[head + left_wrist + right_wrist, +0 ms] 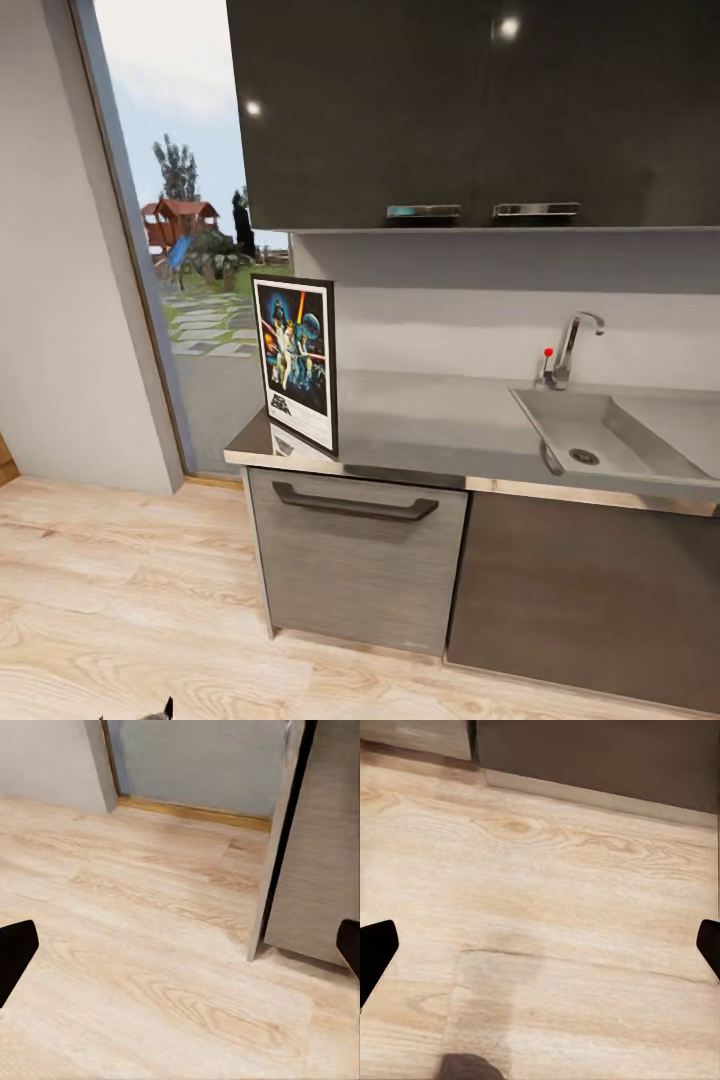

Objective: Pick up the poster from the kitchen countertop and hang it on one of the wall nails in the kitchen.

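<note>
The approach step is in hand: the poster (295,362) stands upright at the counter (440,430)'s left end, at 10 o'clock from the sink (600,435). Left pincer (180,949) and right pincer (540,949) hang released, grasping nothing, over the wooden floor (120,600). Next, I judge, 1 arm must rise toward the poster's frame.

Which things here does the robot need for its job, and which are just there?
Needed:
- upright black-framed Star Wars poster
- long grey glossy countertop

Just there:
- built-in grey sink
- chrome tap
- dark glossy upper cabinets
- pale wooden floor
</note>
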Motion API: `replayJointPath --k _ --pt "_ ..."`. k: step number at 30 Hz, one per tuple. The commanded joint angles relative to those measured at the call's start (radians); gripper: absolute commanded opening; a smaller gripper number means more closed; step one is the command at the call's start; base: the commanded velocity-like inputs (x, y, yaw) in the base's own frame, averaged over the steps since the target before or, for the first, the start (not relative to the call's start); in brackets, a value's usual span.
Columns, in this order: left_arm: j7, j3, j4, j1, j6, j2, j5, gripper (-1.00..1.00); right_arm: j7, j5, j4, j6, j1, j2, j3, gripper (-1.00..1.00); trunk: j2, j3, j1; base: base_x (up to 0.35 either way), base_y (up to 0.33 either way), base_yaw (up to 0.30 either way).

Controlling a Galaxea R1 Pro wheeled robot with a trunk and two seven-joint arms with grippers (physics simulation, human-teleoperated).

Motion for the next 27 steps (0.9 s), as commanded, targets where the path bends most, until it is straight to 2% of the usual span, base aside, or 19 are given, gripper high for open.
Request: replayJointPath --k 1,4,5,8,9,10,11,14,15,16,17,18,19,20,22,25,26,27 --pt "0.0 0.002 -0.04 0.0 -0.003 -0.01 0.0 1.0 -0.001 0.0 0.001 -0.009 0.0 0.0 -0.001 1.0 0.0 -0.001 0.0 0.005 -0.006 0.0" --pt "0.001 0.002 -0.144 0.0 0.006 -0.051 -0.001 1.0 -0.001 0.0 0.0 -0.019 0.0 -0.002 -0.003 1.0 0.0 -0.001 0.0 0.004 -0.004 0.0" --pt "0.001 0.0 -0.209 0.0 0.029 -0.085 -0.003 1.0 -0.002 -0.001 0.0 -0.023 0.0 -0.002 -0.004 1.0 0.0 -0.001 0.0 0.002 -0.002 0.0" --pt "0.002 -0.005 -0.311 0.0 0.095 -0.133 -0.005 1.0 -0.014 -0.001 0.0 -0.027 0.0 -0.003 -0.006 1.0 0.0 -0.001 0.0 0.001 -0.001 0.0" --pt "0.003 -0.018 -0.384 0.0 0.153 -0.156 -0.01 1.0 -0.032 -0.001 -0.001 -0.028 0.0 -0.003 -0.006 1.0 0.0 -0.001 0.0 0.0 0.0 0.0" --pt "0.003 -0.029 -0.42 0.0 0.184 -0.164 -0.012 1.0 -0.044 -0.002 -0.002 -0.029 0.0 -0.003 -0.006 1.0 0.0 -0.001 0.0 0.0 0.0 0.0" --pt "0.007 -0.061 -0.49 0.0 0.248 -0.177 -0.016 1.0 -0.073 -0.002 -0.002 -0.034 0.0 -0.003 -0.006 1.0 0.0 -0.001 0.0 0.0 0.0 0.0" --pt "0.046 -0.133 -0.623 0.0 0.367 -0.197 -0.02 1.0 -0.125 -0.001 -0.002 -0.059 0.0 -0.003 -0.005 1.0 0.0 -0.001 0.0 0.0 0.0 0.0" --pt "0.067 -0.15 -0.65 0.0 0.393 -0.201 -0.02 1.0 -0.135 -0.001 -0.002 -0.067 0.0 -0.003 -0.005 1.0 0.0 -0.001 0.0 0.0 0.0 0.0" --pt "0.117 -0.188 -0.691 0.0 0.435 -0.206 -0.021 1.0 -0.149 -0.001 -0.002 -0.08 0.0 -0.003 -0.004 1.0 0.0 -0.001 0.0 0.0 0.0 0.0" --pt "0.144 -0.213 -0.706 -0.001 0.451 -0.208 -0.021 1.0 -0.154 -0.001 -0.002 -0.084 0.0 -0.002 -0.003 1.0 0.0 -0.001 0.0 0.0 0.0 0.0" --pt "0.199 -0.27 -0.727 -0.009 0.476 -0.211 -0.022 1.0 -0.161 0.0 -0.001 -0.091 0.0 -0.003 -0.003 1.0 0.0 -0.001 0.0 0.0 0.0 0.0" --pt "0.227 -0.3 -0.736 -0.016 0.486 -0.213 -0.022 1.0 -0.163 0.0 -0.001 -0.094 0.0 -0.003 -0.002 1.0 0.0 -0.001 0.0 0.0 0.0 0.0" --pt "0.345 -0.408 -0.756 -0.073 0.531 -0.217 -0.022 1.0 -0.17 0.0 0.0 -0.101 0.0 -0.003 -0.003 1.0 0.0 -0.001 0.0 0.0 0.0 0.0" --pt "0.383 -0.441 -0.76 -0.117 0.587 -0.217 -0.022 1.0 -0.172 0.0 0.0 -0.103 0.0 -0.004 -0.004 1.0 0.0 -0.001 0.0 0.0 0.0 0.0" --pt "0.403 -0.481 -0.762 -0.169 0.657 -0.217 -0.022 1.0 -0.172 0.0 0.0 -0.104 0.001 -0.004 -0.004 1.0 0.0 -0.001 0.0 0.0 0.0 0.0" --pt "0.412 -0.509 -0.761 -0.207 0.695 -0.217 -0.022 1.0 -0.173 0.0 0.0 -0.105 0.002 -0.005 -0.005 1.0 0.0 -0.001 0.0 0.0 0.0 0.0" --pt "0.415 -0.519 -0.761 -0.225 0.71 -0.217 -0.022 1.0 -0.173 0.0 0.0 -0.107 0.002 -0.005 -0.005 1.0 0.0 -0.001 0.0 0.0 0.0 0.0"
